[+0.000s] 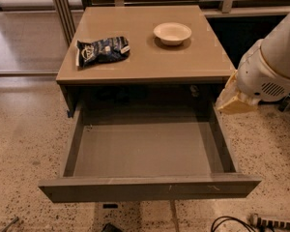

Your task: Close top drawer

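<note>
The top drawer [150,187] is pulled far out of the grey-brown cabinet [145,57]. Its flat, handleless front panel faces me low in the view and its inside [145,146] is empty. My gripper [231,99], cream-coloured on the end of a white arm [270,66], hangs at the right. It is just outside the drawer's right side wall [222,139], below the front right corner of the cabinet top. It holds nothing that I can see. The lower drawer fronts are hidden under the open drawer.
A dark blue chip bag [102,50] and a white bowl [172,33] sit on the cabinet top. Cables [229,222] and a power strip [273,221] lie on the speckled floor at the lower right. Metal posts [63,8] stand behind on the left.
</note>
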